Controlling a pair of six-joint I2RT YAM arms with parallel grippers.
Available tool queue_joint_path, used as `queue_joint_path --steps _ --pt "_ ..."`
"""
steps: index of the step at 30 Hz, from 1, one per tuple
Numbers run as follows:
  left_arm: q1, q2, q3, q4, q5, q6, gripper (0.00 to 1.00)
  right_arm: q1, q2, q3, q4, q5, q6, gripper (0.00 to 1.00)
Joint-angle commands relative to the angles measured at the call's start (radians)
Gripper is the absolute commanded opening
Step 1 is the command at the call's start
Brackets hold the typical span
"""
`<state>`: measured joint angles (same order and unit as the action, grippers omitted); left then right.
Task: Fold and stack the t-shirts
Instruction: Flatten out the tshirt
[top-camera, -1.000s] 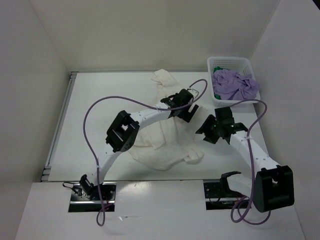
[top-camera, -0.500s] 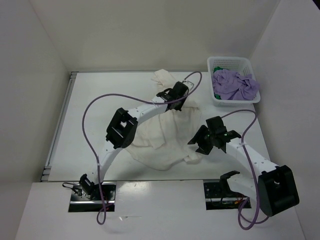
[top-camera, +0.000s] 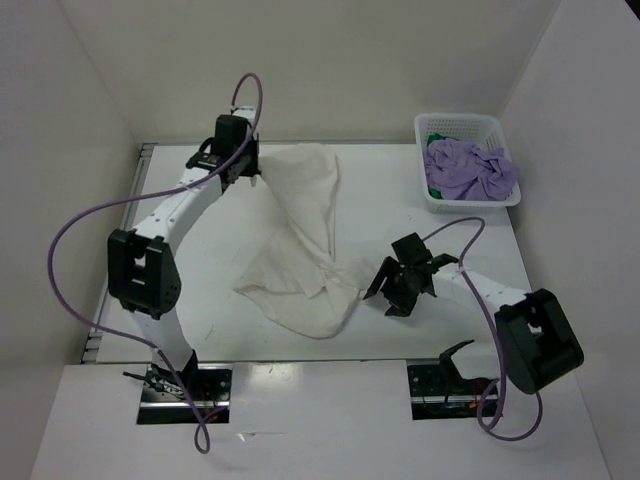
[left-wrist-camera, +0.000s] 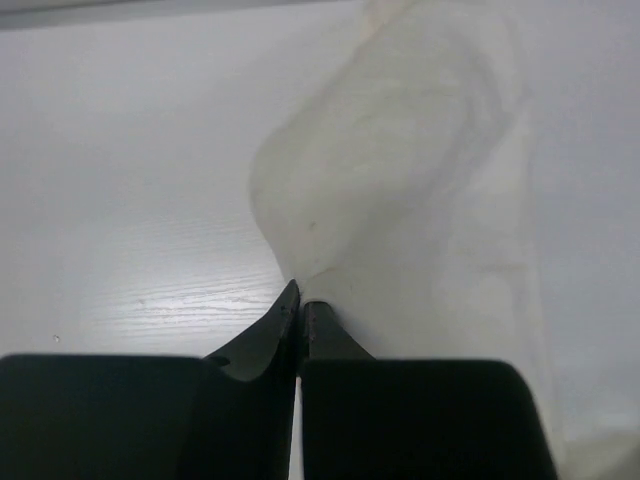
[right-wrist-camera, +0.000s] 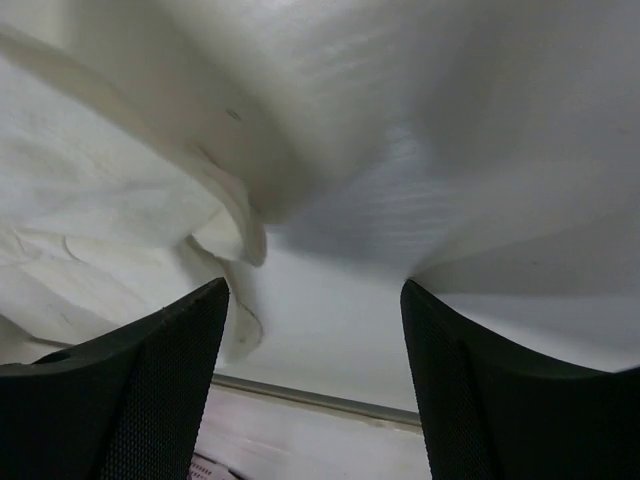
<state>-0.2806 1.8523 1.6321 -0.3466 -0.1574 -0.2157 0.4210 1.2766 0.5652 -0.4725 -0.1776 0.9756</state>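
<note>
Spreading step: the left end effector (top-camera: 247, 177) pinches the far corner of the rumpled white cloth t-shirt (top-camera: 300, 240), which lies diagonally across the white bench (top-camera: 430, 225). The right end effector (top-camera: 386, 298) gapes just beside its near hem, likely its next grasp.

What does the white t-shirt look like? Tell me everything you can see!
The white t-shirt is soft, creamy-white cloth, crumpled and not folded. It lies stretched in a long, wrinkly shape across the table, from the far side toward the near edge. The left gripper is shut on one far edge of it, pinching the cloth into a little peak. The right gripper hangs open beside its near right edge, not holding it.
</note>
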Motion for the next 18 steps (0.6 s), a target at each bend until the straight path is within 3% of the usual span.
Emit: queue_joint_path --steps 1,3,7,10,13,18 --pt "-0.029 -0.129 -0.031 0.014 0.074 -0.033 0.00 0.022 0.081 0.080 0.020 0.015 -0.012 0.76" --pt "-0.029 -0.168 -0.031 -0.008 0.088 -0.033 0.00 0.032 0.157 0.146 0.043 0.064 -0.023 0.74" --pt "-0.020 -0.231 -0.031 -0.051 0.088 -0.044 0.00 0.032 0.332 0.338 0.107 0.176 -0.090 0.27" --pt "-0.020 -0.283 -0.031 -0.083 0.088 -0.044 0.00 0.032 0.375 0.462 0.146 0.197 -0.129 0.08" --pt "-0.011 -0.330 -0.019 -0.121 0.067 -0.053 0.00 0.032 0.337 0.574 0.091 0.236 -0.181 0.00" --pt "0.023 -0.399 0.098 -0.167 0.032 -0.063 0.00 0.032 0.161 0.783 0.012 0.311 -0.279 0.00"
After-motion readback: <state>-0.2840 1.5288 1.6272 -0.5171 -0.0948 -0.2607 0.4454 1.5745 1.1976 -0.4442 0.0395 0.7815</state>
